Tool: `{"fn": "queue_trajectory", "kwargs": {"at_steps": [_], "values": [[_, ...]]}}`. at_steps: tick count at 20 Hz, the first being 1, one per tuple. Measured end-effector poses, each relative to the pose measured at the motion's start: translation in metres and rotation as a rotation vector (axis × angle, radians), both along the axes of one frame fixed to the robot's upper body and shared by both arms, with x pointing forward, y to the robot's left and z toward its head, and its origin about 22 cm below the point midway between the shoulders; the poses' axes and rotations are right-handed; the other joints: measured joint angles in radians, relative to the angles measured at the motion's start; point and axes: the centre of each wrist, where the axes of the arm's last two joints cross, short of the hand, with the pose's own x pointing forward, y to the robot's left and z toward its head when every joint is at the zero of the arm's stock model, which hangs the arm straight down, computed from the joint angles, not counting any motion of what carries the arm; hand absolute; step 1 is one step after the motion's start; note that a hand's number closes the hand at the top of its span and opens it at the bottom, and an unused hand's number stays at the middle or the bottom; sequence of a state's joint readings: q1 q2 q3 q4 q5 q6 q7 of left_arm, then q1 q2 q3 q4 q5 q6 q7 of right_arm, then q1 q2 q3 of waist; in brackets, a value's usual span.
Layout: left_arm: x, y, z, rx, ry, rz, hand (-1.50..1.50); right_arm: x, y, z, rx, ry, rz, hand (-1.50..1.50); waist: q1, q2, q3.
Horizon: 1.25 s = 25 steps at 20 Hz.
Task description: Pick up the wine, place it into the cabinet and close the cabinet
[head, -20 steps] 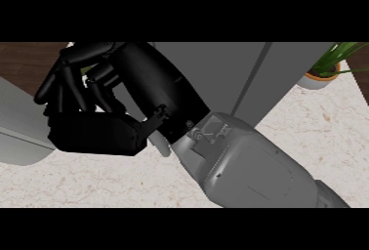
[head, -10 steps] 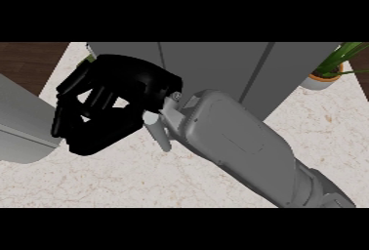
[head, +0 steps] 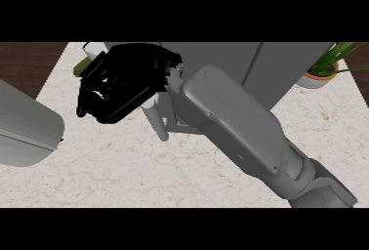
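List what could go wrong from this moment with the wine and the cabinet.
1. The right robot hand covers nearly all of the wine; only a green and white sliver shows at its upper left, so the hold cannot be checked and the bottle might slip.
2. The grey forearm crosses in front of the cabinet, so it may knock it.
3. The potted plant stands just right of the cabinet and may be brushed.

One grey forearm slants up from the lower right, wrist bent leftward. Its black right hand (head: 122, 83) hangs at the upper left, fingers curled downward and inward.
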<state>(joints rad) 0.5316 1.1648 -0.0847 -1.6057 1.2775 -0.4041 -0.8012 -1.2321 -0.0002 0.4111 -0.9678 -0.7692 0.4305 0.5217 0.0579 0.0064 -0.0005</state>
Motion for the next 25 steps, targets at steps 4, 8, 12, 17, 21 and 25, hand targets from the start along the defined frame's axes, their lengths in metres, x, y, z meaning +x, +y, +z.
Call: {"fn": "queue_trajectory", "kwargs": {"at_steps": [4,8,12,17,21,25], "values": [[-0.003,0.007,-0.003,0.006,0.007,0.005,-1.5,0.012,-0.002,-0.004,0.04,0.02,0.04,1.5,-0.002,-0.006,-0.003],[-0.005,0.009,-0.002,0.012,0.006,0.013,-1.5,0.019,-0.003,-0.008,0.061,0.024,0.052,1.5,-0.003,-0.015,-0.009],[-0.003,0.008,0.001,0.012,0.001,0.007,-1.5,0.026,-0.006,-0.012,0.086,0.031,0.039,1.5,0.002,-0.021,-0.013],[-0.003,0.012,0.002,0.014,0.001,0.009,-1.5,0.03,-0.009,-0.016,0.114,0.015,0.009,1.5,0.005,-0.026,-0.02],[-0.001,0.009,0.003,0.014,-0.004,0.0,-1.5,0.029,-0.011,-0.019,0.14,-0.013,-0.008,1.5,0.008,-0.028,-0.026],[0.004,0.007,0.007,0.026,-0.006,-0.019,-1.5,0.028,-0.01,-0.021,0.165,-0.028,-0.015,1.5,0.006,-0.028,-0.03]]}}
